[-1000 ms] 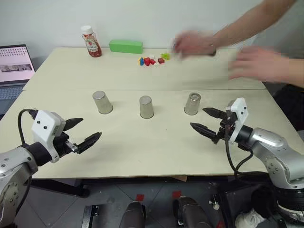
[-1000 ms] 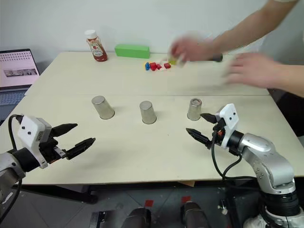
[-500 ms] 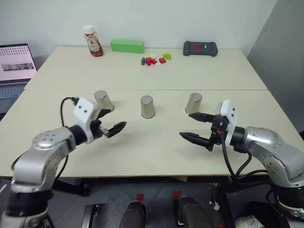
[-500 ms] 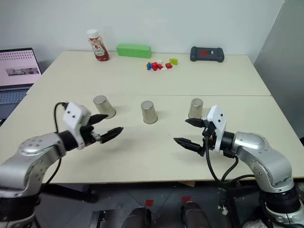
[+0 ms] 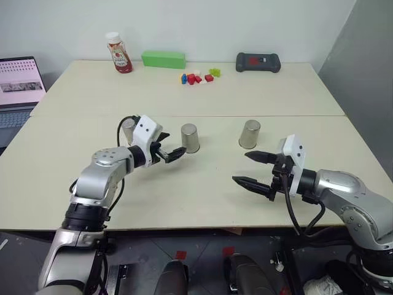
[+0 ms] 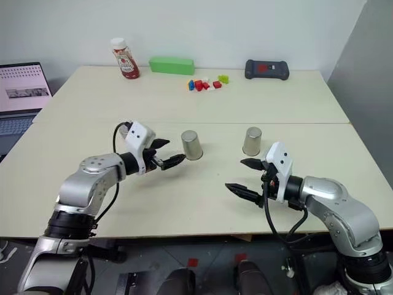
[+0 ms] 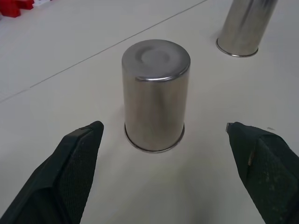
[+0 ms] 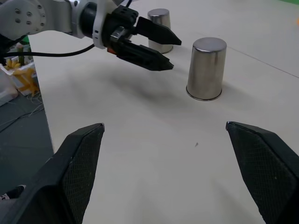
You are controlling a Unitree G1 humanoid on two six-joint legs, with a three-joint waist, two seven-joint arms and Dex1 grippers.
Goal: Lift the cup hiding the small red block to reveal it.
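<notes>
Three shiny steel cups, the middle cup (image 5: 190, 138) plain silver, pale cream table (image 5: 202, 190), green box (image 5: 163, 59), red-labelled ketchup bottle (image 5: 117, 53), black controller (image 5: 258, 62), red, yellow, blue, green bricks (image 5: 198, 77)

I read this as a lab: bare pale tabletop (image 5: 258, 98), open laptop (image 5: 18, 86) well beyond my left pincer (image 5: 173, 151), plain white wall (image 5: 245, 24).

table (image 5: 202, 196): pale, seam across middle
cups (image 5: 190, 138): three steel, upturned, in a row near seam
far edge: ketchup bottle (image 5: 117, 54), green box (image 5: 163, 59), bricks (image 5: 198, 77), black controller (image 5: 258, 62)
</notes>
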